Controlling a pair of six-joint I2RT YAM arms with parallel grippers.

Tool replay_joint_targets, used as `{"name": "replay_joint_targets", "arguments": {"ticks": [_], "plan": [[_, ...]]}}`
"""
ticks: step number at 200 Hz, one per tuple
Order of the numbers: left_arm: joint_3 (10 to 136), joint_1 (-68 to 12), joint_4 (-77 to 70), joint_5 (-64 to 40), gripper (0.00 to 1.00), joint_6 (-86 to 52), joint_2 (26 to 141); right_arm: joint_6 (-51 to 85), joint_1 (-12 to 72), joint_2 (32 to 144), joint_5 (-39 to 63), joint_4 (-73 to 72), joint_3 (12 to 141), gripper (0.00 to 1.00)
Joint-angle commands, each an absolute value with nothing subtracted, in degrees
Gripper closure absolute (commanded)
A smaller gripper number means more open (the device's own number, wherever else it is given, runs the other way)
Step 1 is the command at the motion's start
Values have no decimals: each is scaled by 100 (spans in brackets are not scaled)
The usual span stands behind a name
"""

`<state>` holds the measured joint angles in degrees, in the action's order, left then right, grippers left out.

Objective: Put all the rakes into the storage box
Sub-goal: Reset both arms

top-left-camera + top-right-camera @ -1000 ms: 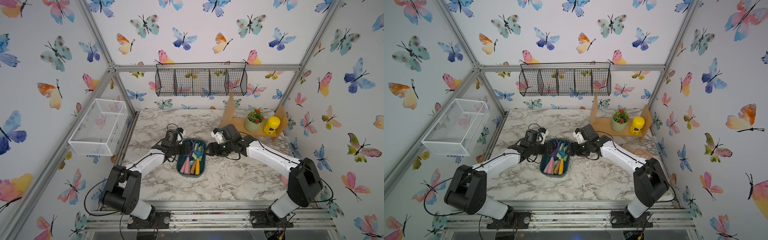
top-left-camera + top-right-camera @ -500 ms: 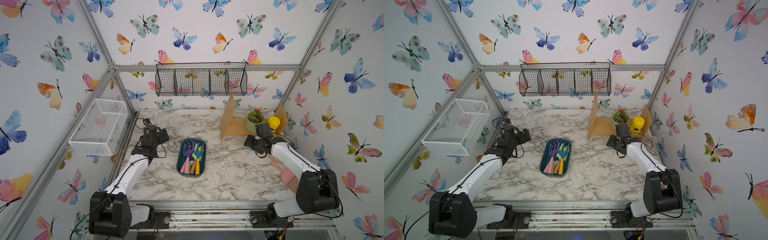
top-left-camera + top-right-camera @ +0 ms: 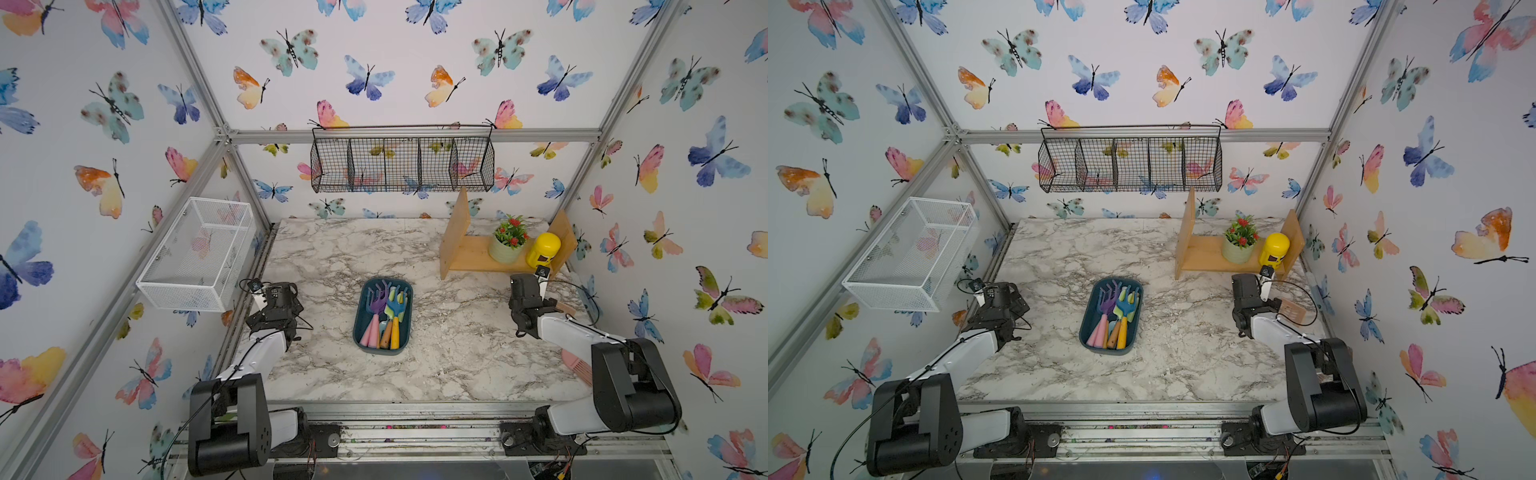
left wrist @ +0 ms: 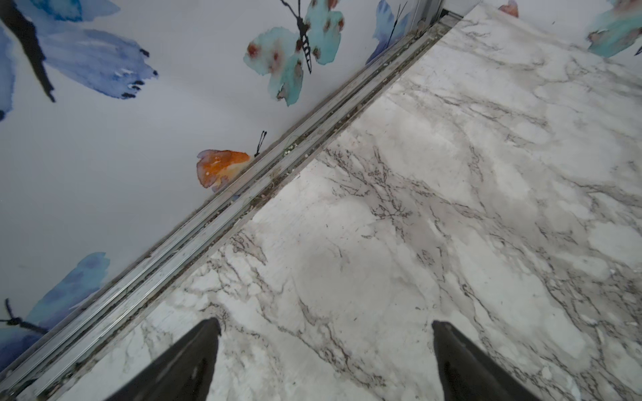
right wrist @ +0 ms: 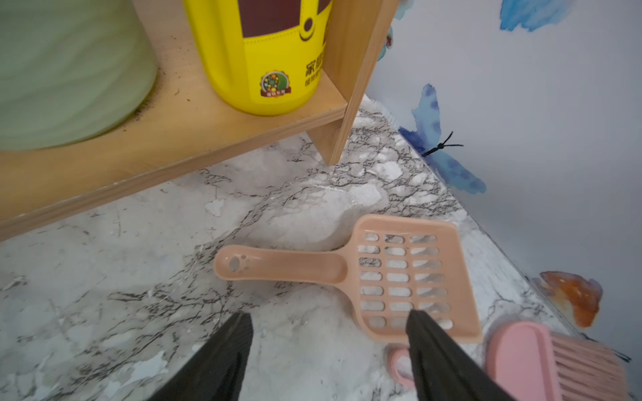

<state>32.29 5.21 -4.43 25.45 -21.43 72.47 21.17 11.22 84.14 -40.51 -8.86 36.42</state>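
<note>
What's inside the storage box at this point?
In the storage box: a purple rake, a blue tool, and pink, orange and yellow handles. Overlap hides the lower tools and most of the floor.

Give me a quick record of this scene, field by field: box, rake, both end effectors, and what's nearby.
storage box: mid-table, holding several toy garden tools
rake: purple, lying inside the box, handle toward the robot
left end effector: open, empty, over bare marble by the left rail
right end effector: open, empty, near the peach slotted scoop beside the wooden shelf
task state: looks done
</note>
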Motion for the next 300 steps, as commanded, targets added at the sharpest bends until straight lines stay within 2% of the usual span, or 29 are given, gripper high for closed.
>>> {"name": "replay_joint_targets", "arguments": {"ticks": [1,22,34,56,67,72,77,80,101,115,127,141,156,172,188,250,267,283,294,300], "plan": [[2834,554,-2028,2296,2,-1831,7317,1424,1134,8644,-4376,-2736,3171,24],[2391,578,-3191,1927,2,-1642,7389,1122,1136,8875,-4147,-4086,2716,25],[2230,598,-3707,1703,2,-1637,7518,1041,1133,8862,-3893,-4187,2714,25],[2055,591,-4089,1439,2,-1541,7755,466,1125,9149,-3347,-5377,2422,23],[1951,591,-4275,1381,1,-1504,7747,307,1126,9206,-3151,-5443,2431,22],[1969,589,-4194,1358,2,-1491,7714,345,1125,9162,-3143,-5330,2442,16],[1926,581,-4296,1335,2,-1471,7708,399,1125,9094,-3071,-5254,2417,3],[1905,580,-4328,1316,2,-1466,7692,382,1125,9052,-2962,-5352,2343,1],[2156,573,-3983,1439,2,-1500,7885,143,1100,8874,-2435,-6107,1852,1],[2890,580,-3077,1648,2,-1662,8462,108,1012,8816,-2061,-6394,1652,1],[3454,631,-2500,1377,2,-1622,8970,141,833,8863,-1542,-6635,1472,1],[3935,634,-2077,1220,2,-1532,9398,-37,800,9299,-1388,-7778,1247,1],[4237,603,-1790,1200,2,-1475,9657,127,784,8952,-1360,-6669,1463,1],[4209,517,-1815,1357,2,-1446,9627,53,721,9192,-1199,-7300,1375,1],[4031,386,-2005,1574,2,-1384,9468,102,712,9029,-1217,-6739,1493,1],[1659,278,-4838,967,2,-924,7634,93,703,9053,-1205,-6833,1477,1],[985,118,-5753,1190,2,-847,7279,92,703,9053,-1202,-6825,1483,1],[648,-135,-6584,1236,2,-539,7612,94,703,9053,-1204,-6821,1479,1],[451,-250,-8148,1158,2,-224,8416,92,703,9053,-1204,-6834,1481,1],[608,-287,-7949,1168,2,-148,8408,88,703,9053,-1204,-6828,1477,1]]}}
